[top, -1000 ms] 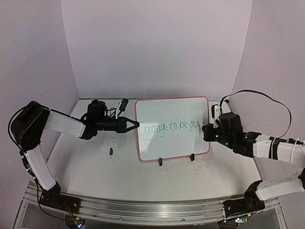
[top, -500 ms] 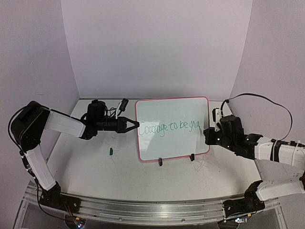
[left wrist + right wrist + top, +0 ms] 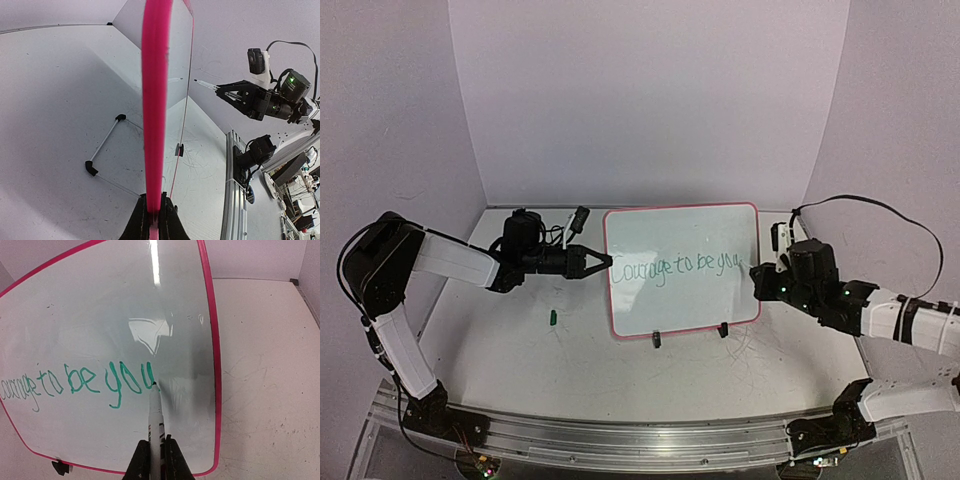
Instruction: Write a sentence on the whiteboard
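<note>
The whiteboard (image 3: 680, 225), white with a pink frame, stands upright on the table. The sentence (image 3: 676, 268) runs across it in green and reads "Courage to be you". My left gripper (image 3: 606, 261) is shut on the board's left frame edge (image 3: 155, 100), its fingers (image 3: 171, 220) pinching the pink rim. My right gripper (image 3: 156, 452) is shut on a white marker (image 3: 155, 415). The marker's tip (image 3: 154, 385) rests at the foot of the last "u". In the top view the right gripper (image 3: 758, 279) sits at the board's right edge.
A small green marker cap (image 3: 551, 317) lies on the table left of the board. The white wire stand (image 3: 107, 155) props the board from behind, with two black clips (image 3: 657, 339) at its lower edge. An aluminium rail (image 3: 640, 440) runs along the near edge.
My right arm has drawn a little to the right with the marker in it. The left gripper and the board have not moved.
</note>
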Motion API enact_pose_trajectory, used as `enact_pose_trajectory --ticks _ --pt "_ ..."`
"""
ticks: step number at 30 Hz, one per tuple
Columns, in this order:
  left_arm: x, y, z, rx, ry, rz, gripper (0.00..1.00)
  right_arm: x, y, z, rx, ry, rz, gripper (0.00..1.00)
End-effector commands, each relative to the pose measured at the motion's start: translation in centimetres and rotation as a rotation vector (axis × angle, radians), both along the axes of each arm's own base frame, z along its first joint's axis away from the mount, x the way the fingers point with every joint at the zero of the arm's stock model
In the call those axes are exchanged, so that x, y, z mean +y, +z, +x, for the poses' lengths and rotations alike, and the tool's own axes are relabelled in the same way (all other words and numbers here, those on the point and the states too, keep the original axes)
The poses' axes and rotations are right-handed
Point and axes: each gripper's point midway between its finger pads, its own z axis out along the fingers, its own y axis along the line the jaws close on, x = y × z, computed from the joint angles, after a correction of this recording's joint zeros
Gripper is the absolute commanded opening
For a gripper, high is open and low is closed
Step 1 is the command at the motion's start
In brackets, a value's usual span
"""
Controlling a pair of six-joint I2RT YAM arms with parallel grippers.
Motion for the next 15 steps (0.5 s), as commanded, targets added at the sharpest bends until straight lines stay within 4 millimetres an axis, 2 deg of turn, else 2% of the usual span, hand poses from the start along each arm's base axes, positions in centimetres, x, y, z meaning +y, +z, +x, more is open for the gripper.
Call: enact_pose_trajectory --ticks 1,15 --pt "-0.2 0.0 0.6 -0.023 0.021 0.017 0.00 -0.4 0.5 0.7 -0.021 -0.033 -0.008 0.00" --pt "-0.3 0.1 0.6 -0.025 0.018 0.014 0.00 -0.7 -0.9 1.3 0.002 -0.062 -0.046 0.00"
